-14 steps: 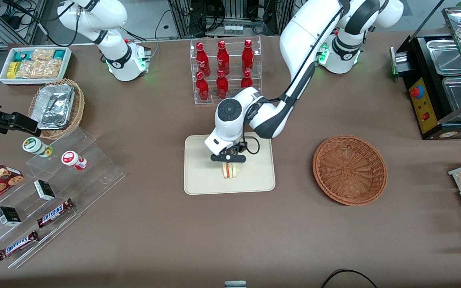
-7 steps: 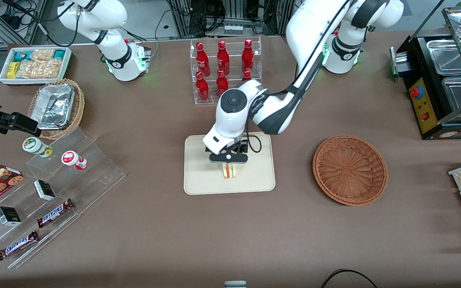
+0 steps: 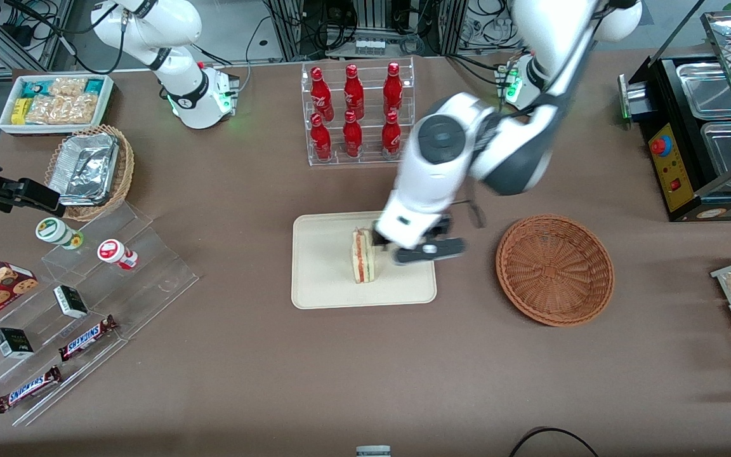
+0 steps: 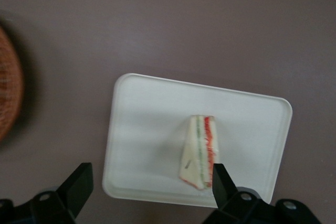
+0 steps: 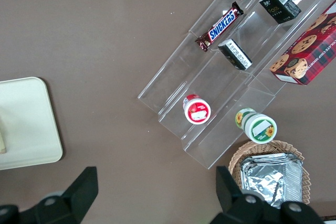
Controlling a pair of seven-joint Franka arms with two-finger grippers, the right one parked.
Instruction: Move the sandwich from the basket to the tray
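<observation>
1. Front view: the sandwich (image 3: 363,256) stands on the tray (image 3: 321,279); the gripper (image 3: 428,251) hovers beside it, above the tray's edge nearest the basket (image 3: 554,270).
2. Left wrist view: the gripper (image 4: 149,187) holds nothing, its fingers (image 4: 79,188) spread wide above the sandwich (image 4: 199,151) on the tray (image 4: 147,129).

Left arm's claw (image 3: 428,249) raised above the table, fingers (image 4: 79,186) spread wide, gripping nothing.
</observation>
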